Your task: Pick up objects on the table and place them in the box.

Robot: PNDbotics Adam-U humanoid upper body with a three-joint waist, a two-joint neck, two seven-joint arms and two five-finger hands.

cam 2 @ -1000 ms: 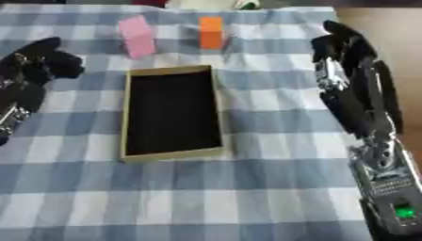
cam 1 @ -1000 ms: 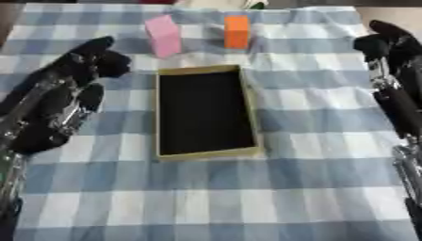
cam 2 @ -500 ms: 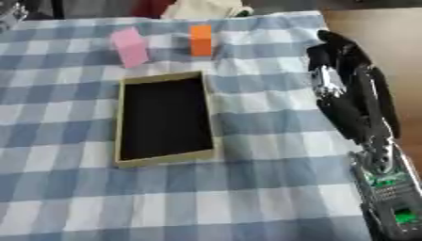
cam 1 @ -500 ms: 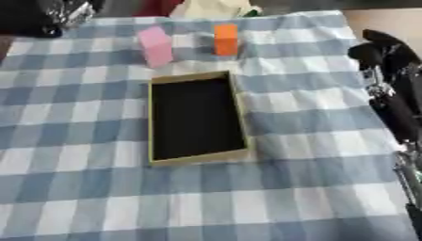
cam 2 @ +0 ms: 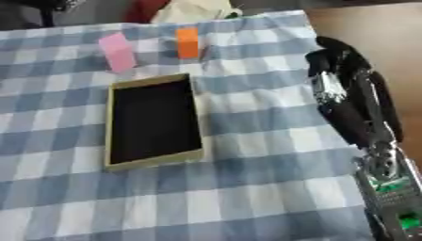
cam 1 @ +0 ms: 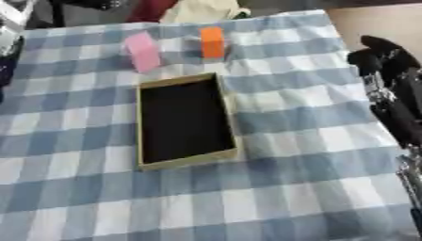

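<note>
Blue and white checked cloth (cam 1: 272, 197) covers our table, with some bundled fabric past its far edge. Compared with a second ago, our left arm has gone from the near left of the scene: it lay beside the box then, and now only a dark sliver with a bit of metal shows at the upper left corner of the left eye view (cam 1: 10, 28), too little for us to say how its fingers stand. Much of the shift in the cloth and box is our own head tilting, not the things moving. We read the arm's rise as the start of a reach toward the far blocks, though that is a guess.

The box (cam 1: 183, 120) lies open and empty in the middle of the cloth, its dark floor bare. The pink block (cam 1: 142, 52) stands just beyond its far left corner, leaning a little, and the orange block (cam 1: 212, 42) stands upright near it, to the right. Neither is touched, so nothing has been placed yet.

Our right hand (cam 2: 338, 61) hangs over the right edge of the table, well apart from both blocks, fingers pointing forward and inward, about level, and holding nothing; blur makes the curl hard to judge, but it looks relaxed rather than clenched.
</note>
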